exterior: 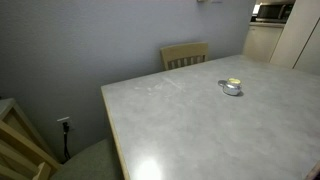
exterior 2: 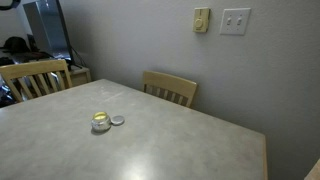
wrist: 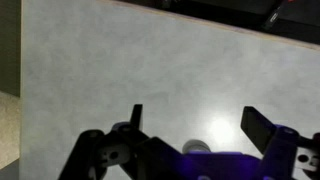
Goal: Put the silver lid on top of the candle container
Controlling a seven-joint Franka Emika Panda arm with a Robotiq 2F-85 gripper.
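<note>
The candle container [exterior 2: 101, 121] is a small low tin with cream-yellow wax, standing on the pale table [exterior 2: 180, 150]. The silver lid [exterior 2: 118, 121] lies flat on the table, close beside it. Both also show in an exterior view as the candle container [exterior: 232, 83] and the lid [exterior: 234, 91], far across the table. My gripper [wrist: 197, 122] shows only in the wrist view. It is open and empty, above the table surface. Either the lid or the container is partly in the wrist view, near the lower edge. The arm is out of both exterior views.
A wooden chair [exterior 2: 170, 88] stands at the table's far side against the wall; it also shows in an exterior view [exterior: 185, 55]. Another chair [exterior 2: 35, 78] stands at one end. The table edge [exterior: 112, 130] drops off to the floor, near a wall outlet [exterior: 66, 125].
</note>
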